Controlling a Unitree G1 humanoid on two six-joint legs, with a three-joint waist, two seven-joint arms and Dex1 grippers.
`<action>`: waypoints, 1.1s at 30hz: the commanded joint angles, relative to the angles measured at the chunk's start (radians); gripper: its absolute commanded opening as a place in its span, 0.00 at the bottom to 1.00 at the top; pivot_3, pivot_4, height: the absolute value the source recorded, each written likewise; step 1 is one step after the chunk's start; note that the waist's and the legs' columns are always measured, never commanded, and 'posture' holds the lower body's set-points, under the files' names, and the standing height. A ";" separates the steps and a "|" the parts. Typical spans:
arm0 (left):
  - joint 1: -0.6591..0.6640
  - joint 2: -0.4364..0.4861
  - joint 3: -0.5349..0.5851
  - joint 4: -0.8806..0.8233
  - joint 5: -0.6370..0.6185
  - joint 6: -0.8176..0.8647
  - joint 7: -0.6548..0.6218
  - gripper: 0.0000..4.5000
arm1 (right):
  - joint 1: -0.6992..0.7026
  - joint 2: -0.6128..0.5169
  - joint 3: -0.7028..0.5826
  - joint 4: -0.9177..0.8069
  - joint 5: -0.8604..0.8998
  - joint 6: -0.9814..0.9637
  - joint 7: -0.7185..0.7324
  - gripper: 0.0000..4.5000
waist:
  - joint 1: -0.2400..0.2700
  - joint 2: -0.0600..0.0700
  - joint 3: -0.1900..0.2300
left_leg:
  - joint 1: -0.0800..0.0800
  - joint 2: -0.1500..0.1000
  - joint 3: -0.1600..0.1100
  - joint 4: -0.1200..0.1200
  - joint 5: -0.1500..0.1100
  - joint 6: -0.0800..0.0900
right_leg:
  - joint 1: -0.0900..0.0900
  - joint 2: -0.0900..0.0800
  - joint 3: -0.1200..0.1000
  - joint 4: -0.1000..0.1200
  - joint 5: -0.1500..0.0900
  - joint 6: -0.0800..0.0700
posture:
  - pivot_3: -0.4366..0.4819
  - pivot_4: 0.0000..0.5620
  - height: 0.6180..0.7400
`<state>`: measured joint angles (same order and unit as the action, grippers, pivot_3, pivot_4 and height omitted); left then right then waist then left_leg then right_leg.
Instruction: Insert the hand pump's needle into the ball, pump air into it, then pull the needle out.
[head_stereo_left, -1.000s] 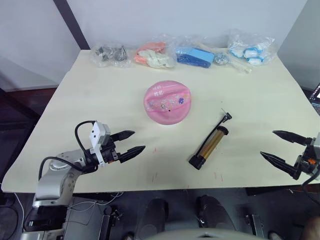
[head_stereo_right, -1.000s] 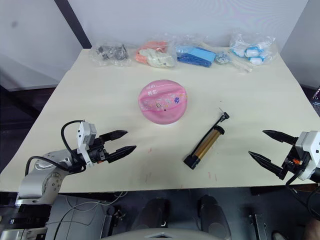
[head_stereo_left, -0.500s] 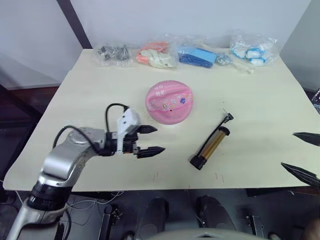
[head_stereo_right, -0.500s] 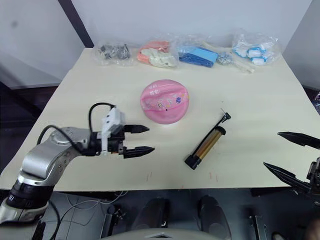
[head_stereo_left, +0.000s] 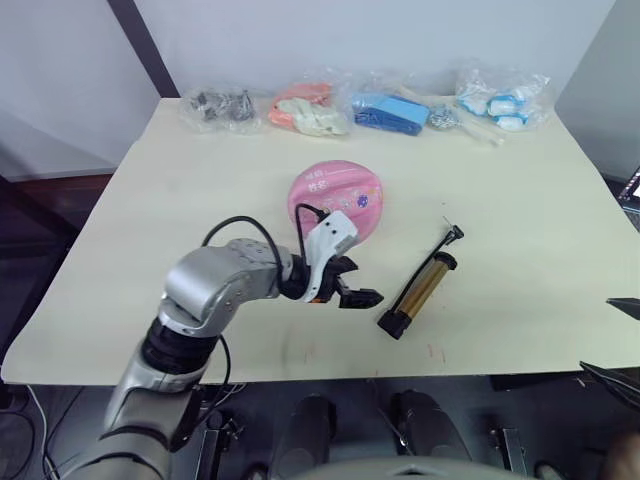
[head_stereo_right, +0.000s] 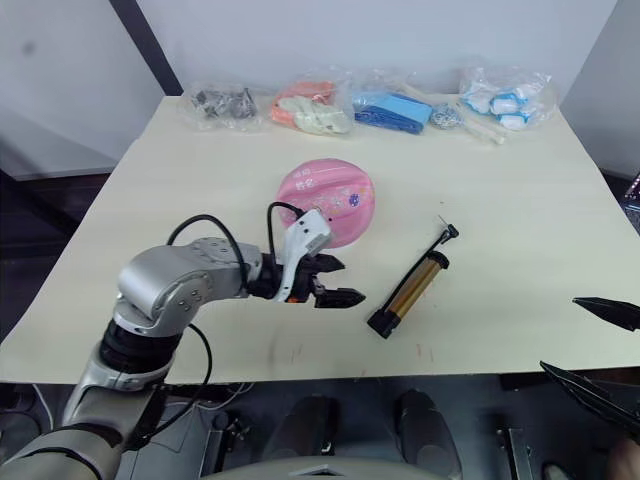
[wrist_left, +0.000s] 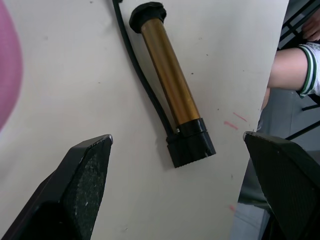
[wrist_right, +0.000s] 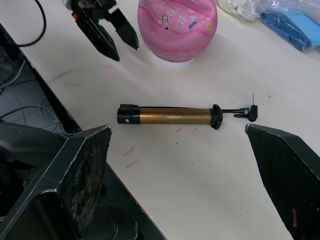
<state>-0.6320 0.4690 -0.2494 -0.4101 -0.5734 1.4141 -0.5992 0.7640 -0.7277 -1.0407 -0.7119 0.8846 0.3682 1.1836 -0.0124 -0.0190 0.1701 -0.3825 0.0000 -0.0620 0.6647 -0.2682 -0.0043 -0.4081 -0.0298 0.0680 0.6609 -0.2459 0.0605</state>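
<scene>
The pink ball (head_stereo_left: 337, 199) rests on the table's middle. To its right and nearer me lies the hand pump (head_stereo_left: 420, 291), its gold barrel (wrist_left: 169, 81) flat and slanted, black caps at both ends. Its thin black hose (wrist_left: 136, 60) runs along the barrel, and the needle (wrist_right: 253, 97) sticks out at the far end, off the ball. My left gripper (head_stereo_left: 357, 283) hovers open just left of the pump's near end, in front of the ball, holding nothing. My right gripper (head_stereo_right: 598, 343) is open at the table's front right edge, well away from the pump.
Several plastic bags line the far edge: metal parts (head_stereo_left: 222, 107), orange and cream items (head_stereo_left: 309, 113), blue items (head_stereo_left: 389, 113), blue-white items (head_stereo_left: 501, 99). A person's leg (wrist_left: 290, 66) in white shorts shows beyond the table edge.
My left gripper has swung right from the front left of the table to just beside the pump's near end. My right gripper has drawn back toward the front right edge.
</scene>
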 joint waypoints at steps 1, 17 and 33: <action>-0.040 -0.100 -0.013 0.043 0.035 0.041 0.099 0.99 | 0.015 0.008 -0.046 -0.030 0.029 0.006 -0.025 1.00 | 0.001 0.000 0.000 | 0.000 0.000 0.000 0.000 0.000 0.000 | 0.000 0.000 0.000 0.000 0.000 0.000 | 0.48 0.27 1.00; -0.153 -0.413 -0.109 0.447 0.249 -0.173 0.284 0.84 | 0.039 0.044 -0.029 -0.014 0.010 -0.033 -0.012 1.00 | 0.001 -0.001 0.001 | -0.001 -0.003 -0.001 0.000 0.000 0.000 | 0.000 -0.001 0.000 0.000 0.000 0.000 | 0.48 0.27 1.00; -0.224 -0.530 -0.161 0.733 0.389 -0.386 0.291 0.65 | 0.038 0.098 0.028 -0.055 -0.019 -0.070 -0.064 1.00 | 0.003 -0.002 0.001 | -0.002 -0.005 -0.001 0.000 0.000 0.000 | 0.000 -0.004 0.000 -0.001 0.000 0.002 | 0.48 0.27 1.00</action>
<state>-0.8338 -0.0443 -0.4025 0.3113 -0.2076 1.0607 -0.3161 0.7992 -0.6355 -1.0000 -0.7483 0.8635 0.3192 1.1260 -0.0097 -0.0211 0.1714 -0.3841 -0.0054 -0.0632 0.6652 -0.2683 -0.0041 -0.4078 -0.0337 0.0683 0.6594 -0.2457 0.0629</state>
